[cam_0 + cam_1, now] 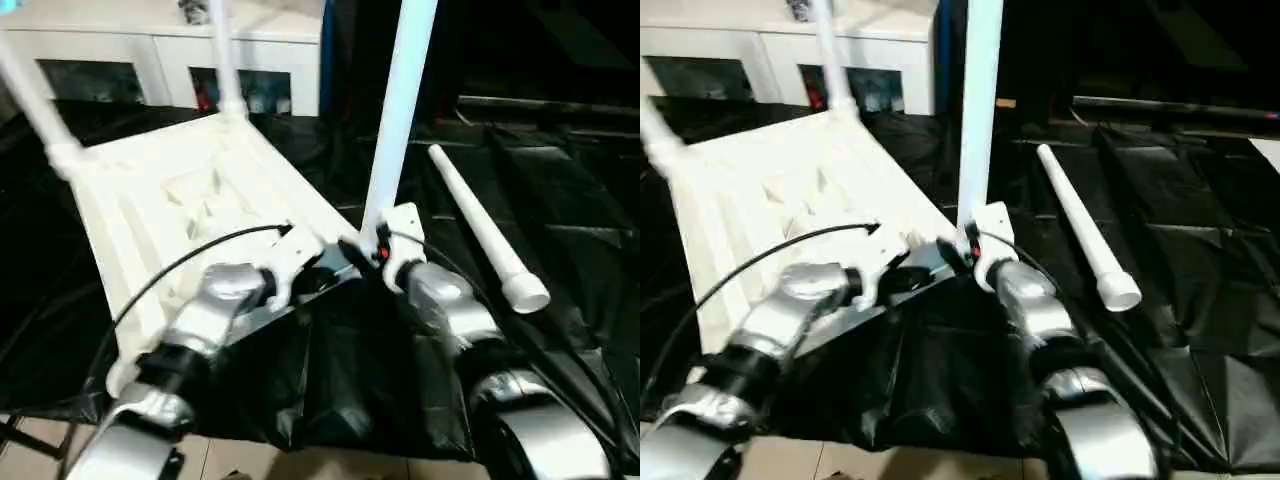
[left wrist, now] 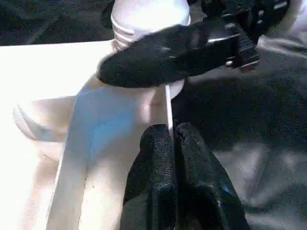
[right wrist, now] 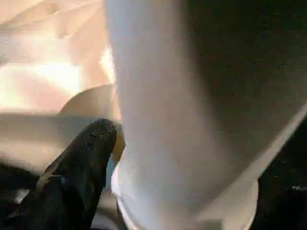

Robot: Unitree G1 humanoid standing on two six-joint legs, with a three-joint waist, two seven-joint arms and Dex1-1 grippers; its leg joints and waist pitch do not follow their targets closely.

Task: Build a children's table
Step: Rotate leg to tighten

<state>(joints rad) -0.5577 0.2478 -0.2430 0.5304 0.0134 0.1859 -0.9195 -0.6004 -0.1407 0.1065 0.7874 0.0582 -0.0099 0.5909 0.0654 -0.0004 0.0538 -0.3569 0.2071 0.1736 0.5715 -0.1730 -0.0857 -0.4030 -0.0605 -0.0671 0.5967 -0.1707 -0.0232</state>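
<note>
— Where's the last leg [image 1: 488, 232]?
— Flat on the black sheet [image 1: 570, 200], right of the right claw [image 1: 378, 246], pointing away (jaws apart around the standing leg [image 1: 400, 110]).
— Left claw [image 2: 171, 143]?
— Pinched on the tabletop [image 1: 170, 190] edge.

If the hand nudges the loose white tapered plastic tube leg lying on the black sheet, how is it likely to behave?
The loose white tapered plastic tube leg would probably roll: it is round and lies flat on the black plastic sheet. Being tapered, it may curve rather than roll straight. It looks stiff, and, if hollow as its open end suggests, light for its length.
</note>
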